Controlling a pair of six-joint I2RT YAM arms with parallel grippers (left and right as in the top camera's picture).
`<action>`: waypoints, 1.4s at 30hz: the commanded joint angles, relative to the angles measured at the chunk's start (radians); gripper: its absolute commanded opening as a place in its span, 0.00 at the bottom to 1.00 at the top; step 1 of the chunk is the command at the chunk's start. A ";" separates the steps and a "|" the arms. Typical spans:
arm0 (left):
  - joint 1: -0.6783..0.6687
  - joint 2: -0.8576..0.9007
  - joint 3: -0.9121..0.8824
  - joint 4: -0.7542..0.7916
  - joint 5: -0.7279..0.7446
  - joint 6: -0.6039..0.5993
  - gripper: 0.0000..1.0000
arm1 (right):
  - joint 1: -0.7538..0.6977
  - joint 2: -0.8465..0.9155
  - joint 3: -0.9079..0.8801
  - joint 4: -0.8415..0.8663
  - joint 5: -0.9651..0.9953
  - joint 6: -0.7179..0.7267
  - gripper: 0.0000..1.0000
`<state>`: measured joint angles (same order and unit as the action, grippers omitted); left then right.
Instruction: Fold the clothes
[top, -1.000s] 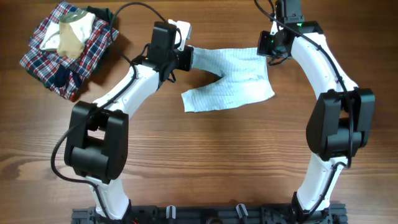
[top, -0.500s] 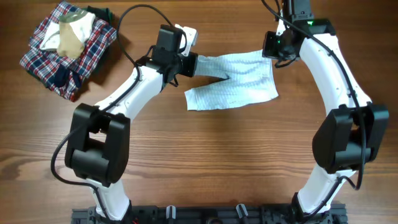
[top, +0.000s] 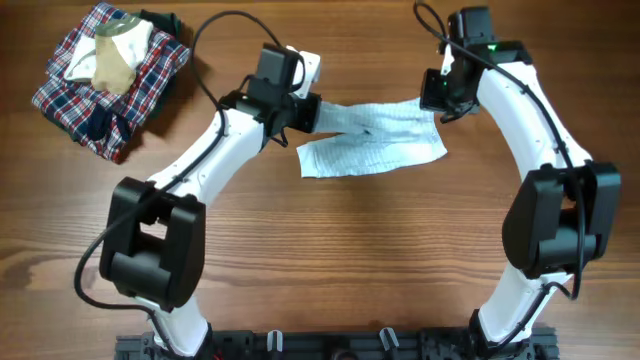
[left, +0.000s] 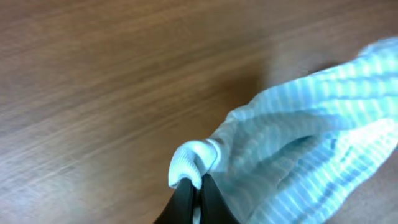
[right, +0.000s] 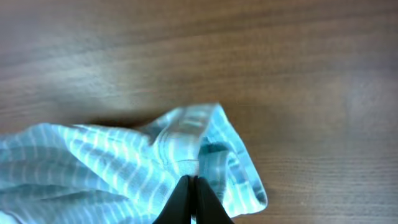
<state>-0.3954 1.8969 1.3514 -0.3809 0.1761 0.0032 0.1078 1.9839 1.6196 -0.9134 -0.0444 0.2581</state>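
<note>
**Held edge pulled taut, fold mid-carry**

- The left gripper (top: 318, 112) is clenched on one corner of the clothes (top: 380, 152). Its wrist view shows a bunched nub of hem pinched between closed fingertips.
- The right gripper (top: 432, 100) is also clenched, on the opposite corner. Its wrist view shows the hem band caught in closed tips.
- Change over the last second: both arms shifted, and the held edge came toward the robot's side. The deep sag seen in the middle of that edge earlier has mostly gone. The edge now runs as a nearly straight strip between the two grippers, with one small crease left of centre.
- The lower part of the clothes has barely moved. It lies flat on the table (top: 350, 260), mid-table between the arms.
- The plaid pile (top: 95, 85) at the far left corner is untouched and well apart.

Judgement: this is the carry-over phase of a first half fold. Tension looks good, so the layer should lay down without big wrinkles. The held edge sits just above the resting part and is not yet aligned with its near edge. The fold is not complete, and neither corner has been let go.

Risk: the fabric is thin, and uneven travel between the two arms would skew the edges.
</note>
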 joint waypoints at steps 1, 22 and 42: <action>-0.022 -0.027 0.010 -0.018 -0.009 0.016 0.04 | -0.004 -0.011 -0.043 0.018 -0.008 0.033 0.04; 0.051 0.048 0.010 0.201 -0.144 0.016 0.04 | -0.004 -0.011 -0.056 0.325 -0.007 0.030 0.04; 0.051 0.142 0.010 0.319 -0.144 0.016 0.09 | -0.004 0.107 -0.058 0.424 -0.007 0.031 0.04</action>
<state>-0.3466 1.9995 1.3514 -0.0746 0.0486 0.0036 0.1078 2.0697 1.5639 -0.4992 -0.0444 0.2836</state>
